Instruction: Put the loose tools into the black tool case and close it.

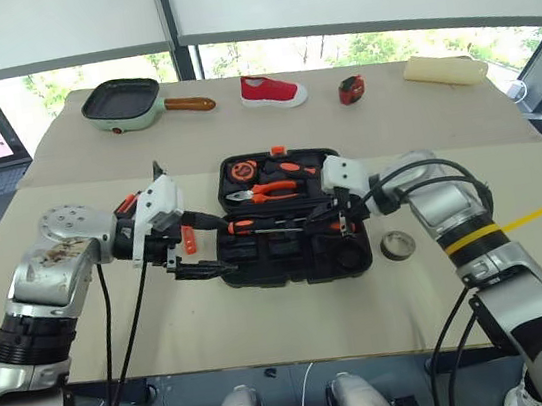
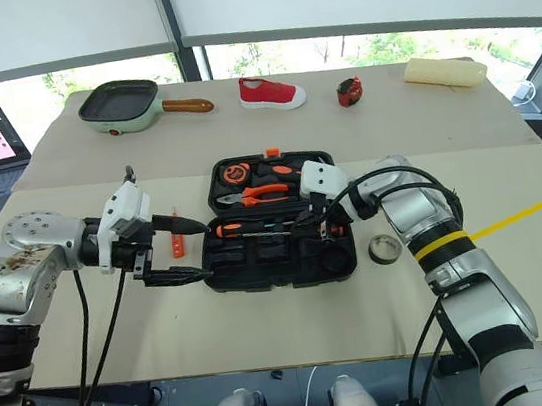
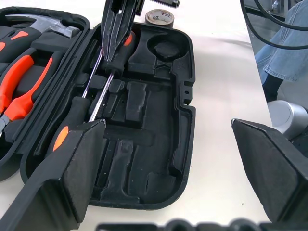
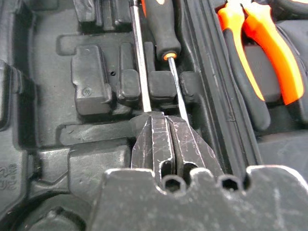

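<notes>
1. The black plastic hinged tool case (image 1: 289,223) lies open in the middle of the beige table (image 1: 269,334), with orange-handled pliers (image 1: 267,191) in its far half and moulded recesses in its near half.
2. The right gripper (image 4: 163,126) reaches into the near half from the right. Its two black fingers are pressed together, tips at the steel shafts of two black-and-orange-handled screwdrivers (image 1: 259,225) lying side by side along the hinge edge; whether a shaft is pinched I cannot tell.
3. The left gripper (image 3: 168,159) hovers at the case's left end, spread fully wide and empty.
4. A slim orange tester pen (image 2: 176,243) lies on the table just left of the case, and a small dark tape roll (image 1: 396,244) lies just right of it.
5. The step in hand looks like seating the screwdrivers in their slots.
6. Next, probably: lift the right fingers clear, fetch the pen and roll, then fold the lid shut.
</notes>
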Robot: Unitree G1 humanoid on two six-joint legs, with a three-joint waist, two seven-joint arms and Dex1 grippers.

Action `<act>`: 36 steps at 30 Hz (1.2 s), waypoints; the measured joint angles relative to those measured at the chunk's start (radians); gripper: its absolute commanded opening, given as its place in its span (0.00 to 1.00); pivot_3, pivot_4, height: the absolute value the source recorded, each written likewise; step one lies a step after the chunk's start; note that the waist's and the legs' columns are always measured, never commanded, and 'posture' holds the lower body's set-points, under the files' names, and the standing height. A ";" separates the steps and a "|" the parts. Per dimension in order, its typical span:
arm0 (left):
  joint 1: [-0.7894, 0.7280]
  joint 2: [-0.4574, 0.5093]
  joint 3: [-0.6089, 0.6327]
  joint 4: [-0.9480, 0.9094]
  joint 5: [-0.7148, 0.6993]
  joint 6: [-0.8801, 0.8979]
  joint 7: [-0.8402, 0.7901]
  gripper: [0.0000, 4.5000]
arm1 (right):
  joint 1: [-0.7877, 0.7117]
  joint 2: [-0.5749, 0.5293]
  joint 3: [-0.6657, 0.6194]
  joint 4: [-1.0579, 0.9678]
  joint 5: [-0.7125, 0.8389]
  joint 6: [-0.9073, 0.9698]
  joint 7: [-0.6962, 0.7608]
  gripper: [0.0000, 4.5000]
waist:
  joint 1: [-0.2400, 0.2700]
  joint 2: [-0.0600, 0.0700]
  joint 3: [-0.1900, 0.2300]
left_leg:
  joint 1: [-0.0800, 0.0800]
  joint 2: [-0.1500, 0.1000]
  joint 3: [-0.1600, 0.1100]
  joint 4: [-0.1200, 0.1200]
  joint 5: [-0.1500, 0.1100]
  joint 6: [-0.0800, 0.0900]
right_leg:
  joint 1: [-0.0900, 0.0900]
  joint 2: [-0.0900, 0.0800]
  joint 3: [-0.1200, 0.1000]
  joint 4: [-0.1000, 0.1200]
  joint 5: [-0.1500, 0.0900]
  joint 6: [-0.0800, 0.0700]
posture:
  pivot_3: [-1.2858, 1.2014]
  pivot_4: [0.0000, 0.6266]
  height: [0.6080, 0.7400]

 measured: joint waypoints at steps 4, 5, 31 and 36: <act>-0.003 -0.001 0.000 0.004 0.009 -0.012 -0.001 1.00 | -0.006 0.002 0.019 -0.001 -0.018 -0.006 -0.002 0.00 | 0.000 0.000 0.000 | 0.000 0.000 0.000 0.000 0.000 0.000 | 0.000 0.000 0.000 0.000 0.000 0.000 | 0.52 0.24 1.00; -0.006 -0.003 0.000 0.004 0.014 -0.018 -0.001 1.00 | -0.006 0.002 0.023 -0.002 -0.028 -0.014 -0.004 0.00 | 0.000 0.000 0.000 | 0.000 0.000 0.000 0.000 0.000 0.000 | 0.000 0.000 0.000 0.000 0.000 0.000 | 0.52 0.24 1.00; 0.202 0.041 0.214 -0.066 0.011 0.102 0.223 1.00 | 0.086 -0.123 -0.226 -0.438 0.253 0.347 -0.008 0.22 | -0.005 0.000 0.000 | 0.000 0.001 0.000 -0.002 0.000 0.000 | -0.002 0.000 0.000 -0.001 0.000 0.000 | 0.52 0.24 1.00; 0.519 0.068 0.447 -0.191 0.004 0.189 0.331 1.00 | 0.190 -0.199 -0.335 -0.686 0.430 0.514 -0.008 0.60 | -0.005 0.000 0.000 | 0.001 0.002 0.001 -0.006 0.000 0.000 | -0.002 -0.001 -0.001 -0.001 0.000 -0.001 | 0.52 0.24 1.00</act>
